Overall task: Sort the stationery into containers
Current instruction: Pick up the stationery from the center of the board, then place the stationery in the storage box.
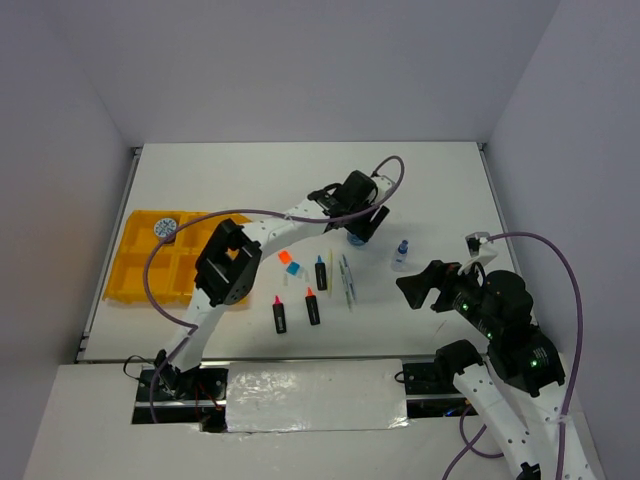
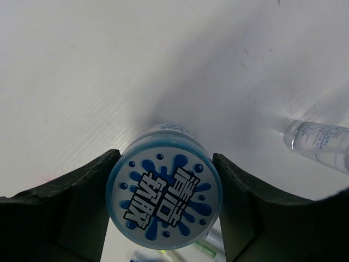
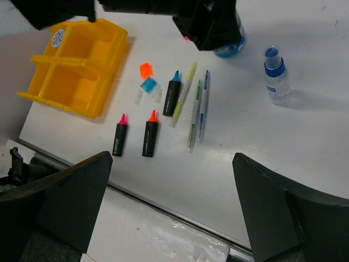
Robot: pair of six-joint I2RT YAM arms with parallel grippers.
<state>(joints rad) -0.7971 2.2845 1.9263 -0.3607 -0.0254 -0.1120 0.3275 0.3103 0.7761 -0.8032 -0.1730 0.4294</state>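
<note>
The left gripper (image 2: 164, 155) has its jaws pressed against both sides of a blue-and-white tin (image 2: 163, 203), which it is carrying over the table (image 1: 440, 190) near its middle, toward the far edge. The tin is round and looks smooth, so an off-centre hold could let it twist out or roll now that it is lifted. The spray bottle (image 1: 401, 253) stands near on the right and a sideways swing might topple it. The right gripper (image 3: 172, 158) hangs wide apart over the near right part, holding nothing.

Count:
- two tins, the second tin (image 1: 163, 226) lying in a far compartment of the yellow tray (image 1: 125, 285) at the left edge
- three markers (image 1: 312, 306)
- three thin pens (image 3: 195, 114)
- three coloured squares (image 3: 145, 70)
- one bottle
- one tray
</note>
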